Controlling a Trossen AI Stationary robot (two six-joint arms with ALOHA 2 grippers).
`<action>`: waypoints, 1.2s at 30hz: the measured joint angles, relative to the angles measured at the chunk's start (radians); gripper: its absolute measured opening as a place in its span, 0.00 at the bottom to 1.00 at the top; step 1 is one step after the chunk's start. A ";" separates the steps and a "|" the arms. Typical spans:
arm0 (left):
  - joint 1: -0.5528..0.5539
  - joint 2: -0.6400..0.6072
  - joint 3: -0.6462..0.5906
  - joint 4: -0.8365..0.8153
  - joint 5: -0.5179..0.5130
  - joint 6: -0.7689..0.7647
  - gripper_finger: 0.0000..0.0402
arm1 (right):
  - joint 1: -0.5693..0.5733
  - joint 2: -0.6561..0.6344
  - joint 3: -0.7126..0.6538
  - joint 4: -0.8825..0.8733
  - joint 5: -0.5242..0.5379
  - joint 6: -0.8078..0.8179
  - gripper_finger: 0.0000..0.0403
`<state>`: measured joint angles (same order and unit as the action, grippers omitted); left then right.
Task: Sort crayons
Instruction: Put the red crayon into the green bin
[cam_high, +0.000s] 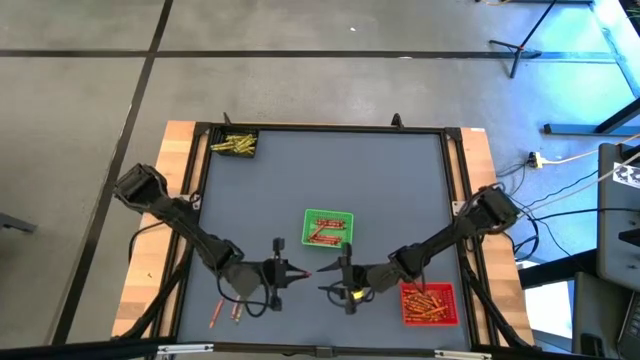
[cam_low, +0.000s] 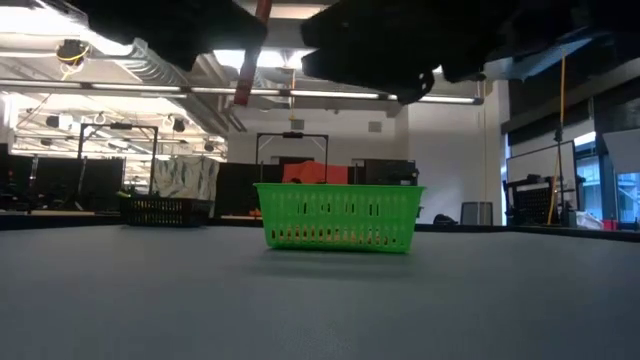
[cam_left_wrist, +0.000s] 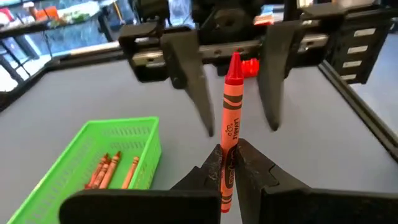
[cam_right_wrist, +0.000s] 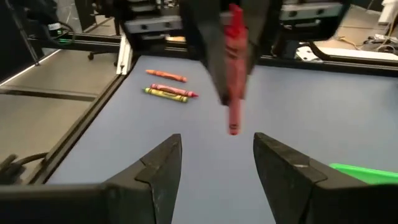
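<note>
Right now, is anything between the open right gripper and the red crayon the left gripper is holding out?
Nothing visible. The left gripper is shut on the red crayon, whose free end points at the right gripper. That gripper's open fingers face it across bare air above the table.

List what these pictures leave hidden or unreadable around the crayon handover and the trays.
- Low view: both grippers are cut off by the top edge; only part of the red crayon shows.
- Low view: the green tray hides its contents behind its mesh wall; the red tray is out of frame.
- High view: the crayons in the red tray and the black corner tray are too small to count.
- Left wrist view: the left gripper covers part of the green tray.
- Right wrist view: the right gripper shows; the crayon's label is blurred.
</note>
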<state>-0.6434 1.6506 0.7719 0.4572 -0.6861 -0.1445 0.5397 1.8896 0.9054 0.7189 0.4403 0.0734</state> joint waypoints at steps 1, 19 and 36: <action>0.000 0.005 -0.011 0.030 0.000 0.011 0.02 | -0.005 0.000 0.000 0.000 -0.002 0.002 0.49; 0.013 0.078 -0.026 0.173 0.040 0.050 0.02 | -0.055 0.000 0.023 0.098 -0.036 -0.018 0.49; 0.020 0.079 -0.026 0.187 0.044 0.043 0.02 | -0.076 0.000 0.052 0.070 -0.127 -0.056 0.08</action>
<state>-0.6229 1.7293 0.7460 0.6440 -0.6418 -0.1020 0.4641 1.8896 0.9577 0.7887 0.3129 0.0174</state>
